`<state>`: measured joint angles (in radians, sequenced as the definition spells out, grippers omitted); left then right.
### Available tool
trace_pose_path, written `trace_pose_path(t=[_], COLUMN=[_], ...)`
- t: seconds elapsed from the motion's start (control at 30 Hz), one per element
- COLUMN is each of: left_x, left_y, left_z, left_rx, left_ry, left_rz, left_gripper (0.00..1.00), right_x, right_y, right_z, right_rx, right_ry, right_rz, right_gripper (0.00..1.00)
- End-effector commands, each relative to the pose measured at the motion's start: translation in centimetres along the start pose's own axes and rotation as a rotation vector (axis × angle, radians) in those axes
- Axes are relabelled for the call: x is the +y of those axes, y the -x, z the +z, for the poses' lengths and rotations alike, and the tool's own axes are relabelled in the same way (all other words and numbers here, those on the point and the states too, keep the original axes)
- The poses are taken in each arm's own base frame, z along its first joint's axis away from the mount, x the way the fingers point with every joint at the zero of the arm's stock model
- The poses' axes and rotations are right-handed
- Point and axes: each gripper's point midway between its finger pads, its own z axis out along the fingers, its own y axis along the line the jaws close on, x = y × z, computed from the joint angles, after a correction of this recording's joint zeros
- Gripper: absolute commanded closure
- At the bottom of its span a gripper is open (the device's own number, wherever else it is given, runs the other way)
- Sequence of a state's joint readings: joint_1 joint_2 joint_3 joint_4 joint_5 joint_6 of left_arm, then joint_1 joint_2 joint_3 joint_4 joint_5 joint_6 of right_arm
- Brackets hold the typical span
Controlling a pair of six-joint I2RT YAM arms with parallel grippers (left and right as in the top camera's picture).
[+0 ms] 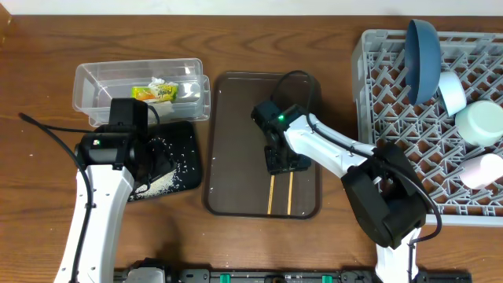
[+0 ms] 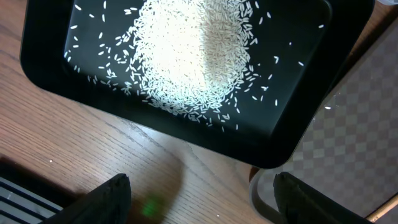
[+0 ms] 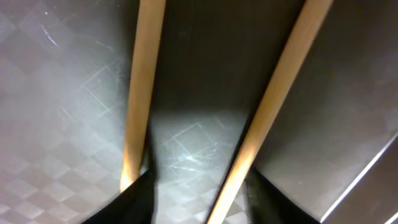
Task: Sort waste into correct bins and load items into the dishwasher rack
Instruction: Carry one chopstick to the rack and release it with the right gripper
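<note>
Two wooden chopsticks (image 1: 280, 195) lie side by side in the brown serving tray (image 1: 236, 90). My right gripper (image 1: 283, 161) is down on their middles, open. In the right wrist view one chopstick (image 3: 273, 99) runs between the fingers (image 3: 199, 202) and the other (image 3: 140, 93) lies at the left finger. My left gripper (image 1: 157, 167) is open and empty (image 2: 199, 199) by the black tray (image 2: 50, 68), which holds rice (image 2: 193, 50). The clear tub (image 1: 102, 82) holds the snack wrapper (image 1: 157, 93) and white tissue (image 1: 189, 90). The grey rack (image 1: 377, 86) holds the dark blue bowl (image 1: 420, 59), light blue bowl (image 1: 452, 90), mint-green bowl (image 1: 481, 122) and pink cup (image 1: 481, 169).
The black tray (image 1: 185, 149) lies just left of the brown tray and in front of the clear tub. The brown tray's corner (image 2: 348, 143) shows beside the left gripper. The rack stands at the right edge of the wooden table (image 1: 47, 94).
</note>
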<state>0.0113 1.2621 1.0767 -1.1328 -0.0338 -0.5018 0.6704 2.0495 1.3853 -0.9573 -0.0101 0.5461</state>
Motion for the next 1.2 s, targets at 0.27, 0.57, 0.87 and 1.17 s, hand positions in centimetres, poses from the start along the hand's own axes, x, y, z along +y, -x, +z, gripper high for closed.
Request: trace_pose_path(t=[0.27, 0.57, 0.87, 1.17], left_x=[0.3, 0.3, 0.3, 0.3], left_y=[0.3, 0.3, 0.3, 0.3], left_z=[-0.2, -0.2, -0.2, -0.2], left_rx=[-0.015, -0.015, -0.015, -0.015], left_ry=[0.014, 0.014, 0.014, 0.014], left_rz=[-0.022, -0.022, -0.022, -0.022], left_gripper=[0.24, 0.24, 0.24, 0.24], right_x=[-0.4, -1.8, -7.2, -16.2], right_y=[-1.0, 1.0, 4.6, 3.0], right_z=[1.1, -1.4, -13.5, -16.5], right_rx=[0.037, -0.017, -0.309, -0.324], right_ry=[-0.022, 0.015, 0.104, -0.008], right_rz=[0.039, 0.052, -0.060, -0.029], right_gripper=[0.99, 0.99, 0.99, 0.99])
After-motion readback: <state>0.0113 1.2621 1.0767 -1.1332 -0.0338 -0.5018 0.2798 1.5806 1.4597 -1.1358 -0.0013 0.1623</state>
